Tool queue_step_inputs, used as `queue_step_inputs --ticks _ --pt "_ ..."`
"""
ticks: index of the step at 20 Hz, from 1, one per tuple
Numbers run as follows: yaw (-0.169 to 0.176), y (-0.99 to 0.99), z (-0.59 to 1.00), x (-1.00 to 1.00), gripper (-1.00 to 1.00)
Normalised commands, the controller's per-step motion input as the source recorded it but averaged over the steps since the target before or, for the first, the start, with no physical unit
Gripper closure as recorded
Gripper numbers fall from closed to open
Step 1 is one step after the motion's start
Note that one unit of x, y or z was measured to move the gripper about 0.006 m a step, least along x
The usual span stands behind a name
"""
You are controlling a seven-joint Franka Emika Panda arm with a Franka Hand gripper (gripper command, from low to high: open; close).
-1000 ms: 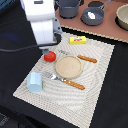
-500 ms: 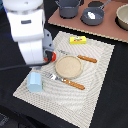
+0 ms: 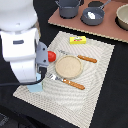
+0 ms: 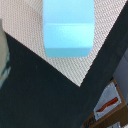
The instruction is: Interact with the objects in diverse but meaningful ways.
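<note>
The pale blue cup point(image 4: 67, 27) shows at the top middle of the wrist view, lying on the woven placemat point(image 4: 107, 35) near its corner. In the exterior view only a sliver of the cup point(image 3: 36, 89) shows below the white arm point(image 3: 20, 45), which hangs right over it. The gripper's fingers show in the exterior view. A red tomato point(image 3: 51, 56) sits just to the arm's right. The flat yellow packet point(image 3: 77, 40) lies at the mat's far edge. A dark grey frying pan point(image 3: 92, 16) holding something white rests on the wooden board.
A round beige plate point(image 3: 68, 66) lies mid-mat, with a wooden-handled knife point(image 3: 87, 59) on its far side and a fork point(image 3: 67, 81) on its near side. A dark pot point(image 3: 67, 7) and a bowl point(image 3: 122, 15) stand on the board point(image 3: 107, 30).
The arm has come down and toward the near left corner of the mat, and now covers the blue cup that was in plain sight before.
</note>
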Motion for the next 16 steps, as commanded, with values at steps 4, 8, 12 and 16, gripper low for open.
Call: queue_step_inputs --ticks 4,8,12,16 --pt "0.0 -0.1 -0.18 0.04 -1.0" --pt "0.0 -0.13 -0.17 0.04 -1.0" --pt "0.0 -0.13 -0.14 0.15 -1.0" --pt "0.0 -0.17 -0.15 0.2 -1.0"
